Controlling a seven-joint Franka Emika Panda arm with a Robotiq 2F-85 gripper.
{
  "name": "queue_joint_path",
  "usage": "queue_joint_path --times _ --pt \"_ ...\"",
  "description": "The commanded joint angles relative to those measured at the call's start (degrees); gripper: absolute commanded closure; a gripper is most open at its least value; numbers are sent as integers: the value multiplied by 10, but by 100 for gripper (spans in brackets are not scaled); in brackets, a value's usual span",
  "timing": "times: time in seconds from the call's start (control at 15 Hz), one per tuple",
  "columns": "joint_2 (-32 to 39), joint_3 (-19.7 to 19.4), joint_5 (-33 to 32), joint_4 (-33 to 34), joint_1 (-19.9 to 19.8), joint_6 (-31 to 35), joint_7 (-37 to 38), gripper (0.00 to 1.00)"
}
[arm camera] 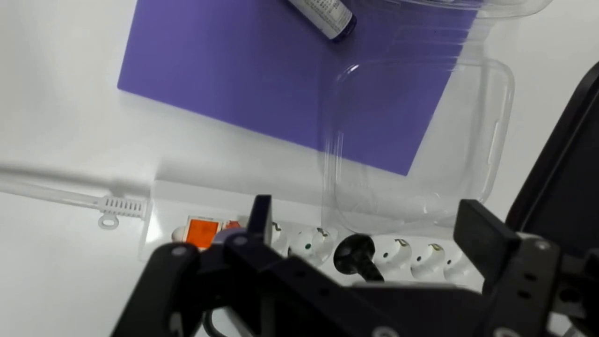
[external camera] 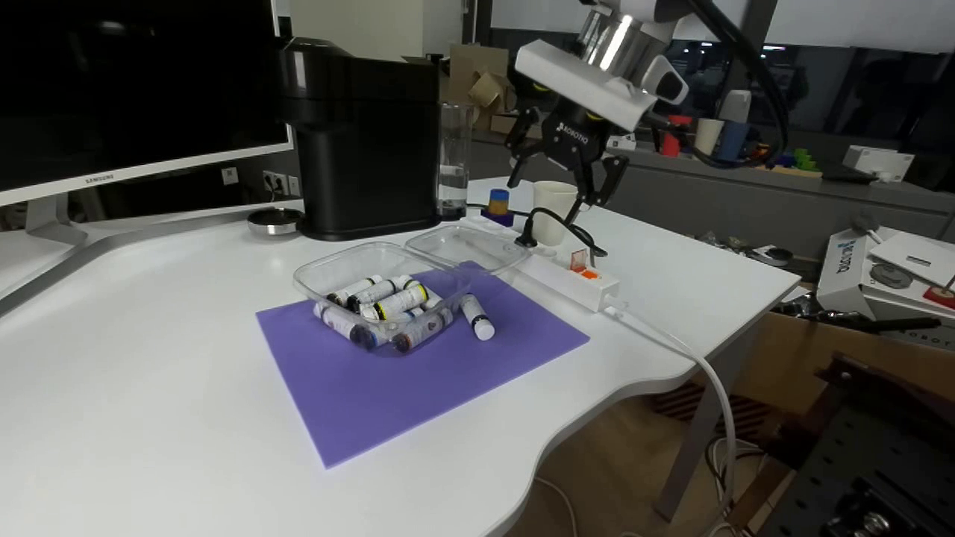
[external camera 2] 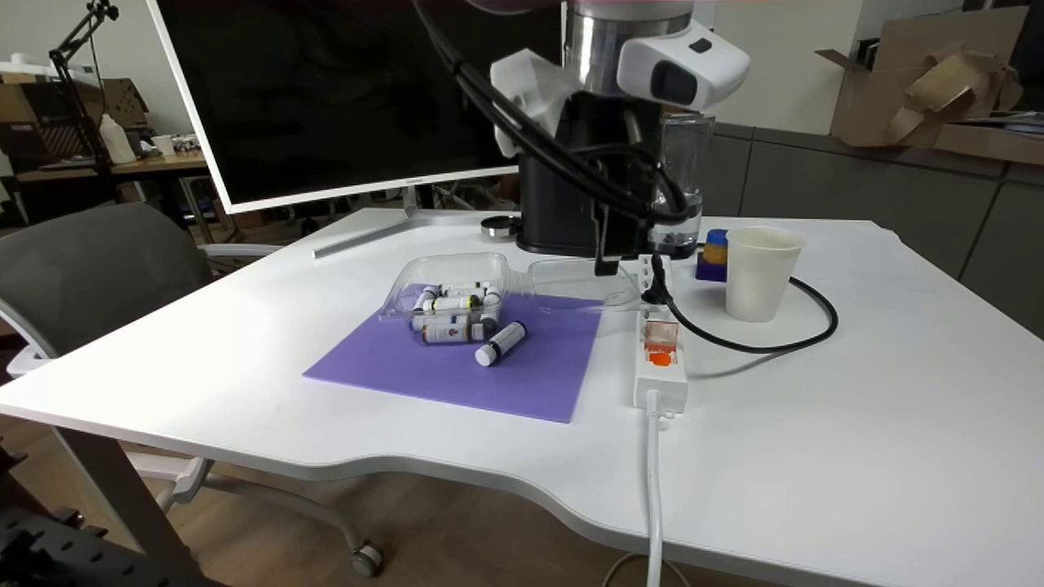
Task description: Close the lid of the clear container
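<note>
The clear container [external camera: 373, 261] sits on the purple mat with several small white bottles inside, and shows in both exterior views [external camera 2: 461, 267]. Its lid [external camera: 466, 247] is folded open, lying nearly flat toward the power strip, also in an exterior view [external camera 2: 575, 285]. In the wrist view the lid [arm camera: 412, 140] fills the middle right, its free edge reaching the power strip, and only the edge of the container [arm camera: 505, 9] shows at the top. My gripper [arm camera: 367, 220] is open and empty, above the power strip by the lid's free edge. It also shows in an exterior view [external camera: 543, 198].
A white power strip [external camera: 563, 282] with a black plug [arm camera: 354, 252] lies beside the lid. A white cup [external camera 2: 763, 273] stands near the cable. The black machine [external camera: 365, 142] stands behind. One loose bottle [external camera: 477, 316] lies on the purple mat [external camera: 418, 388].
</note>
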Motion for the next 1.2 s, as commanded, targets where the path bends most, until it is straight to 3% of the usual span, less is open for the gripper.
queue_joint_path --times 0.0,0.33,0.4,0.67,1.13 --pt "51 19 47 50 -19 -2 -35 0" --pt "112 26 67 103 -30 -5 -54 0" --pt "88 20 56 73 -20 -2 -49 0" --pt "112 20 56 93 -23 -2 -50 0" --pt "162 54 90 110 -27 72 -82 0"
